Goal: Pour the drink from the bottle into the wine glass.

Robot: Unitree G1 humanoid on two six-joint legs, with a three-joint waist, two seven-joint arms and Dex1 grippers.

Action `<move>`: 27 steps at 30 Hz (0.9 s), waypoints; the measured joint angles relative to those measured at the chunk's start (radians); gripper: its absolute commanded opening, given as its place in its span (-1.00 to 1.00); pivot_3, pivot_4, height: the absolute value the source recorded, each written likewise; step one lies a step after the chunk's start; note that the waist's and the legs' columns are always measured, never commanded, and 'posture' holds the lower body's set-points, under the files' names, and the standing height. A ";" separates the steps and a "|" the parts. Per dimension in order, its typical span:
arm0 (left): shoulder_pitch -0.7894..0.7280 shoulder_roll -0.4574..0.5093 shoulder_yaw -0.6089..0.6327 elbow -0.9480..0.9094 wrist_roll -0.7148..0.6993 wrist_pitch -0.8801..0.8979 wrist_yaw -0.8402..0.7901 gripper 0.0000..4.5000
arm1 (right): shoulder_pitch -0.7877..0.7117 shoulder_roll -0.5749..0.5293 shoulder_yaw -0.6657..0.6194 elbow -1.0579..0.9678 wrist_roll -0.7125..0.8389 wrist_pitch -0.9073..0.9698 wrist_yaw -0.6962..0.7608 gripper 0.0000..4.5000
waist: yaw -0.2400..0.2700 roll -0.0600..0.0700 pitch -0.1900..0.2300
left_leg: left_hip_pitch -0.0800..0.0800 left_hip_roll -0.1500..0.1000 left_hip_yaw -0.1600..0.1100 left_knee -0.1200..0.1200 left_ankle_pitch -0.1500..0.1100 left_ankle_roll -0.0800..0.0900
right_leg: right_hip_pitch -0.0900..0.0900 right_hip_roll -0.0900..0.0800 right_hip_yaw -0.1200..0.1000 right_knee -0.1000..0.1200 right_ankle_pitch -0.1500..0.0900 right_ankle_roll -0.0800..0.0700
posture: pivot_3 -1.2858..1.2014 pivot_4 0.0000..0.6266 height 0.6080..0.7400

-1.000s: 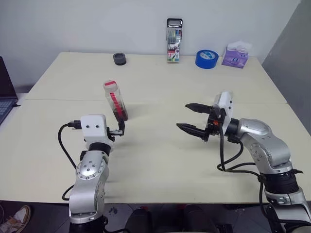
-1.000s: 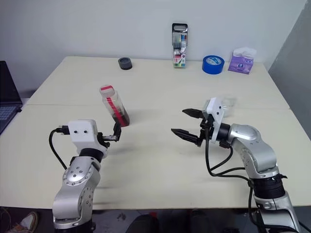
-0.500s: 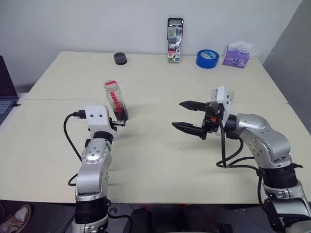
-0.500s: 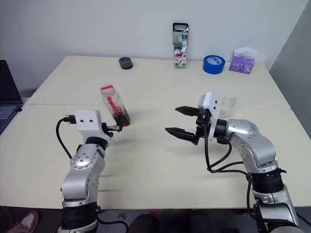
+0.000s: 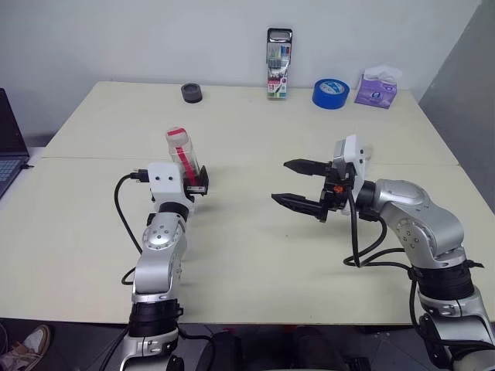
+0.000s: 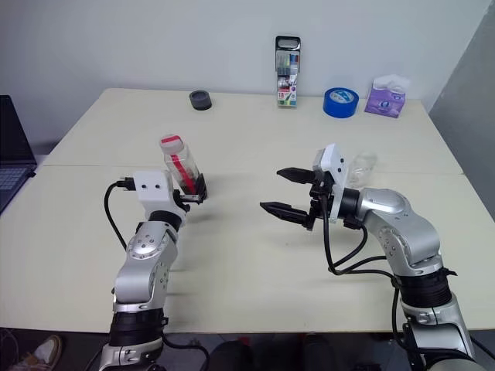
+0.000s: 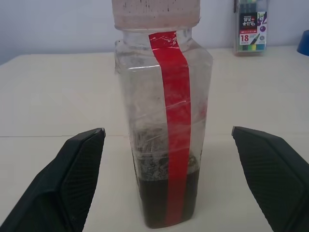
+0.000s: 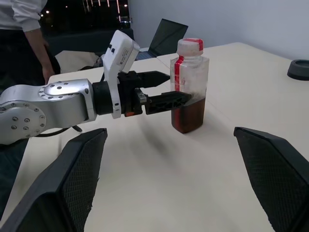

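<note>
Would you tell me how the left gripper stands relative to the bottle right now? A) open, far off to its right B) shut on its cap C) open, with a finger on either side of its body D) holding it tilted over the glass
C: the left gripper is open and its fingers flank the upright bottle without touching it.
</note>
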 measured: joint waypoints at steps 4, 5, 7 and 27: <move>-0.037 0.005 0.003 0.051 0.000 -0.026 0.000 1.00 | -0.008 0.000 0.000 -0.009 0.009 0.006 -0.002 1.00 | -0.001 0.000 0.000 | 0.000 0.000 0.000 0.000 0.001 -0.001 | 0.000 0.000 0.000 0.000 0.000 0.000 | 0.03 -0.52 1.00; -0.038 0.006 0.003 0.057 0.000 -0.034 0.000 1.00 | -0.012 -0.001 0.000 -0.010 0.013 0.007 -0.002 1.00 | -0.001 0.000 0.000 | 0.000 0.000 0.000 0.000 0.001 -0.001 | 0.000 0.000 0.000 0.000 0.000 0.000 | 0.03 -0.52 1.00; -0.044 0.009 0.004 0.080 0.000 -0.047 0.000 1.00 | -0.016 -0.002 0.000 -0.017 0.018 0.007 -0.002 1.00 | 0.000 0.000 0.000 | 0.000 0.000 0.000 0.000 0.001 -0.001 | 0.000 0.000 0.000 0.000 0.000 0.000 | 0.03 -0.52 1.00; -0.180 0.021 0.022 0.294 -0.015 -0.179 -0.001 1.00 | -0.018 -0.005 0.000 -0.035 0.026 0.026 -0.016 1.00 | 0.001 0.000 0.000 | -0.001 0.000 0.000 0.000 0.002 -0.004 | -0.001 0.000 -0.001 0.000 0.000 0.000 | 0.03 -0.52 1.00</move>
